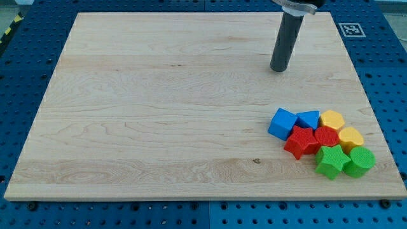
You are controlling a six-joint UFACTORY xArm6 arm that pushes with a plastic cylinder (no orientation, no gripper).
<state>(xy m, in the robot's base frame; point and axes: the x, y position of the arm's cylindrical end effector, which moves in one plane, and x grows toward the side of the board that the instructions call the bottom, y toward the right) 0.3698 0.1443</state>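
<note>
On the pale wooden board [159, 114], which fills nearly the whole view and lies on a blue perforated table [19, 76], my dark rod [286, 38] comes down from the view's top, right of centre. It leans slightly, and my tip [278, 69] rests on bare wood in the board's upper right part. The arm has no pincer: the rod ends plainly, grips nothing and touches no block.

Eight blocks sit packed together near the board's lower right corner, well apart from my tip and below it, a little toward the view's right. Nearest my tip are the blue cube [282, 123] at the cluster's left edge and, just beside it, a second blue block [308, 119] whose shape is hard to make out. Along the cluster's top edge follows a yellow hexagon-like block [332, 119], and a second yellow block [350, 136] sits lower, to the view's right. In the middle row the red star [302, 141] touches the blue cube, and a rounded red block [326, 136] sits just beside the star. At the view's bottom, the green star [331, 161] and the green cylinder [360, 161] sit side by side, close to the board's edge.

Open wood lies between my tip and the blue pair. A small black-and-white marker tag [351, 29] sits off the board at the upper right, and a strip of yellow-and-black tape [7, 28] shows at the upper left.
</note>
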